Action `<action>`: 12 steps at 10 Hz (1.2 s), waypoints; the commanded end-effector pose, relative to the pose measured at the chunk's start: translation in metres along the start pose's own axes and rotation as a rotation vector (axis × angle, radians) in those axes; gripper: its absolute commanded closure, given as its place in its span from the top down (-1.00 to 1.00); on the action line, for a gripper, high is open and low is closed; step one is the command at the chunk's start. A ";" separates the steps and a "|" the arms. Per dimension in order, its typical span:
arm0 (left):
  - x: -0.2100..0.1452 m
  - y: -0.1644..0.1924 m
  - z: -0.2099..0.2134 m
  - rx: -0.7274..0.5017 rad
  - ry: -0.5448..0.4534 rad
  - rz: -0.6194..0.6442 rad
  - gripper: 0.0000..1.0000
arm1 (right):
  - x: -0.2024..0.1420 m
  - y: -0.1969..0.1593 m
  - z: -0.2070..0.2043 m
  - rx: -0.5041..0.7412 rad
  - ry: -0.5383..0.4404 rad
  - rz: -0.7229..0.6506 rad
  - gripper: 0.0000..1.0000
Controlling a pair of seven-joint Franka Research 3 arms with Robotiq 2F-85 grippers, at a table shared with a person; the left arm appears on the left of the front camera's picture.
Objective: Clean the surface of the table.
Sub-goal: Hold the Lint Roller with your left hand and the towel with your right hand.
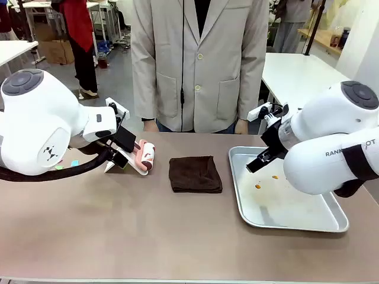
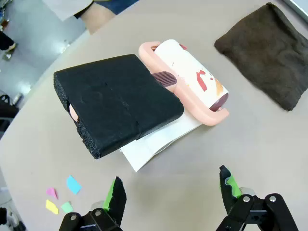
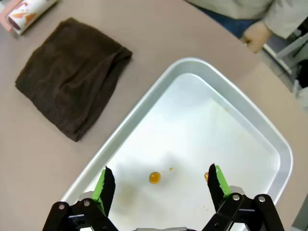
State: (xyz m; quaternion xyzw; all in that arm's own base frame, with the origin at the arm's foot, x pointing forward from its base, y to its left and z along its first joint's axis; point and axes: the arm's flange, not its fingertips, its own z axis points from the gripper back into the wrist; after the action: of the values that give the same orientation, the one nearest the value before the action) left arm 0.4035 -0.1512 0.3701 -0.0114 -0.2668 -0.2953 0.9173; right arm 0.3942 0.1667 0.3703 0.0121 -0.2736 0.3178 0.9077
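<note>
On the brown desk [image 1: 177, 236] between robot and person, nothing looks cleaned yet. 4 coloured paper scraps [image 2: 73, 184] lie at its left end, and the lint roller [image 2: 190, 79], black sponge [image 2: 115, 101] and folded brown cloth [image 1: 195, 173] rest untouched. The left gripper [image 2: 171, 182] hovers near the sponge and the right gripper [image 3: 160, 173] over the stained tray [image 1: 290, 207], both with fingers wide and empty.

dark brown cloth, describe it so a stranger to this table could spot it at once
Start at the brown-taupe table, near its middle, in front of the person in the beige jacket. The dark brown cloth lies flat between the silver metal tray and the pink-framed lint roller. It is the only folded fabric there, much darker than the tabletop.
</note>
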 end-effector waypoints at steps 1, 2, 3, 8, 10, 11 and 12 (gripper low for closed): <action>0.000 0.000 0.000 0.000 0.000 0.000 1.00 | 0.000 0.000 0.000 0.000 0.000 0.000 1.00; 0.000 0.000 0.000 0.000 0.000 0.000 1.00 | 0.000 0.000 0.000 0.000 0.000 0.000 1.00; 0.000 0.000 0.000 0.000 0.000 0.000 1.00 | 0.000 0.000 0.000 0.000 0.000 0.000 1.00; 0.000 0.000 0.000 0.000 0.000 0.000 1.00 | 0.000 0.000 0.000 0.000 0.000 0.000 1.00; 0.000 0.000 0.000 0.000 0.000 0.000 1.00 | 0.000 0.000 0.000 0.000 0.000 0.000 1.00; 0.000 0.000 0.000 0.000 0.000 0.000 1.00 | 0.000 0.000 0.000 0.000 0.000 0.000 1.00; 0.000 0.000 0.000 0.000 0.000 0.000 1.00 | 0.000 0.000 0.000 0.000 0.000 0.001 1.00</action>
State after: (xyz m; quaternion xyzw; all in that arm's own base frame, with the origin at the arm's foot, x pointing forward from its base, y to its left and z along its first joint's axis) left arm 0.4035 -0.1511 0.3701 -0.0115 -0.2668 -0.2951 0.9174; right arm 0.3942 0.1668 0.3703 0.0120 -0.2736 0.3180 0.9077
